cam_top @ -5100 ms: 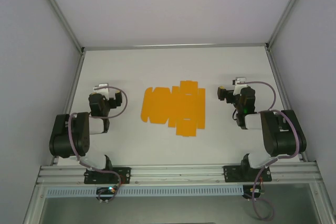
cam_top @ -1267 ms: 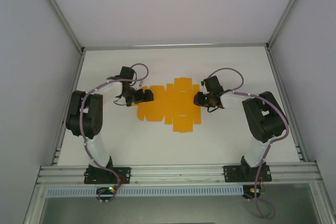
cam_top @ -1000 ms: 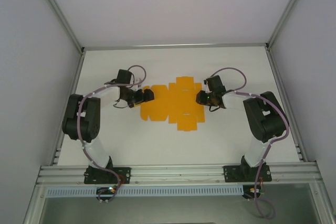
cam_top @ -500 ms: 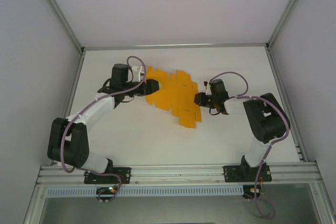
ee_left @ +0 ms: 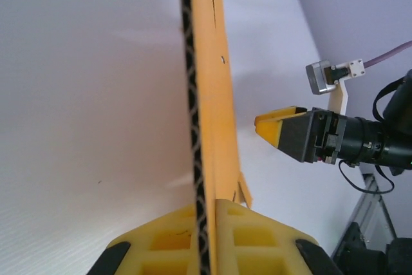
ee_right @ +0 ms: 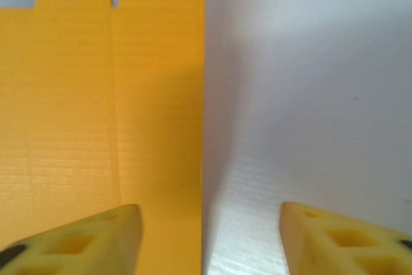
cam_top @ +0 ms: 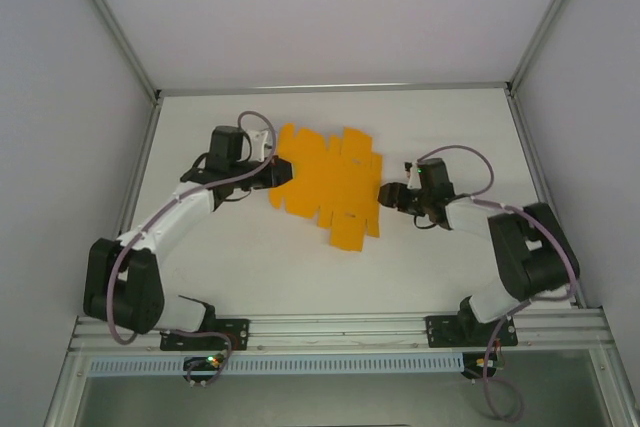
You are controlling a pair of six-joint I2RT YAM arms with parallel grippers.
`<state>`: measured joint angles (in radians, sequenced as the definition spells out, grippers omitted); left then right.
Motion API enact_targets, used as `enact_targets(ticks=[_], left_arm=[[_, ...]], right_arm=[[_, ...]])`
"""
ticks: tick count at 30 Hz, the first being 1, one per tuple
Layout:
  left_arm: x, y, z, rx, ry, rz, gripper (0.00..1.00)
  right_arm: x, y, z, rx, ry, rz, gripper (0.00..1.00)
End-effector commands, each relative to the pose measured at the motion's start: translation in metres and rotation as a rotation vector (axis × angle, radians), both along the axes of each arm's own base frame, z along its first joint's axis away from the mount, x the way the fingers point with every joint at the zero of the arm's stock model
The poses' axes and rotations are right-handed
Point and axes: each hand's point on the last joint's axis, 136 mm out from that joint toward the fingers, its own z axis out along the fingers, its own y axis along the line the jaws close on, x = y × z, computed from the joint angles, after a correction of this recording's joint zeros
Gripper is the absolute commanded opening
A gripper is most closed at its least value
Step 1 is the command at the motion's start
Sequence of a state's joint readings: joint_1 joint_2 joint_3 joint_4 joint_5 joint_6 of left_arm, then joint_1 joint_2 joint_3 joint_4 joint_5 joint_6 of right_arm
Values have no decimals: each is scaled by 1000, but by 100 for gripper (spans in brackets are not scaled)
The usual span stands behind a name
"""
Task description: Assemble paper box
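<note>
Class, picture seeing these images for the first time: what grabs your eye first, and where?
The bright orange die-cut paper box sheet jumps out, spread mid-table against the white table. The left gripper is clamped on its left edge, and the right gripper sits open at its right edge.

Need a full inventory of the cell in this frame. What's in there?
paper box: 1, orange-yellow, flat die-cut sheet with flaps, mid table between the two grippers
table: 1, white, under the sheet
rail: 1, aluminium, along the table's near edge
left arm: 1, black and white, reaching in from the left
right arm: 1, black and white, reaching in from the right
left gripper: 1, yellow fingers shut on the sheet's left edge
right gripper: 1, yellow fingers open, at the sheet's right edge
</note>
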<state>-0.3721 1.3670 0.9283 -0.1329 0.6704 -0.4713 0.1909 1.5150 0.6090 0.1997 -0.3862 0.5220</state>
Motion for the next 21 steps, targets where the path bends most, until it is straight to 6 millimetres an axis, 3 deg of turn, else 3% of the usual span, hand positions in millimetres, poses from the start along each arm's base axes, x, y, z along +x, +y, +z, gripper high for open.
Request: enact_targets(ticks=[1,6,10,14,17,21], left_arm=[[-7,-5,38,-129,-127,-56,0],[-32,-5,90,-327,-220,-146,0],[-52,-5,111,-393,-270,-217,0],[-61,-3,118,-410,-299,-234,0],[-62,-1,115,-399,-293,-225,0],[-61,1,113,-407,-301,-215,0]], right_arm=[[-8,7,37,168,-76,75,70],[-13,8,77,304,-188,170,74],[-15,21,110,393,-291,278,73],[-11,23,128,409,-330,305,59],[-10,22,141,405,-367,309,41],[-20,27,166,424,-454,382,44]])
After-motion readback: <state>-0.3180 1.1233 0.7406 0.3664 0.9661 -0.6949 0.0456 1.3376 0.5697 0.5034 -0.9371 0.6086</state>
